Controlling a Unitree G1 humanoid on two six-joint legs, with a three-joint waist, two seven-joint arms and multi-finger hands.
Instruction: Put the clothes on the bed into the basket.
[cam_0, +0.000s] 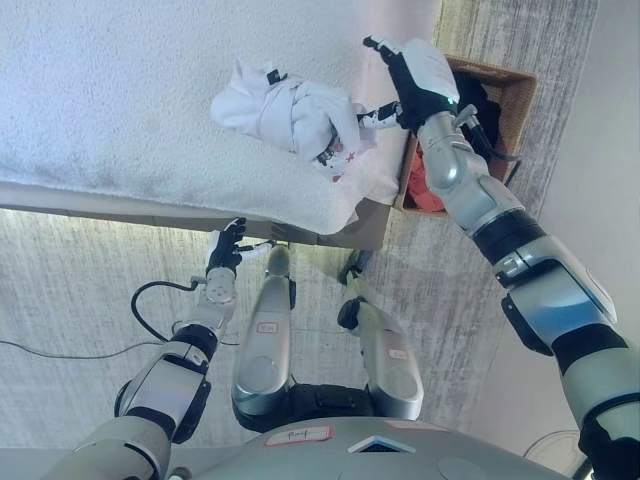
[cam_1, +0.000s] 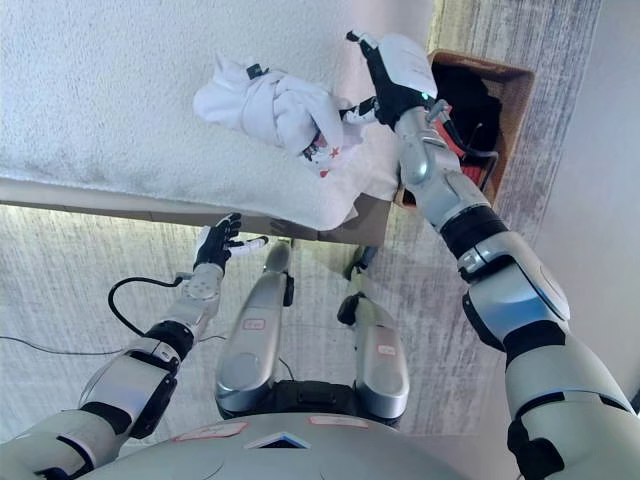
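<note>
Clothes are seen in two places, ordered here by size after the bed, whose white cover fills the view from nine to twelve o'clock. A brown basket is set at two o'clock beside the bed corner, with dark and red garments inside. A white bundled garment lies near the bed edge at twelve o'clock and is not held by the open right hand. The left hand is held low at nine o'clock, fingers relaxed, empty.
</note>
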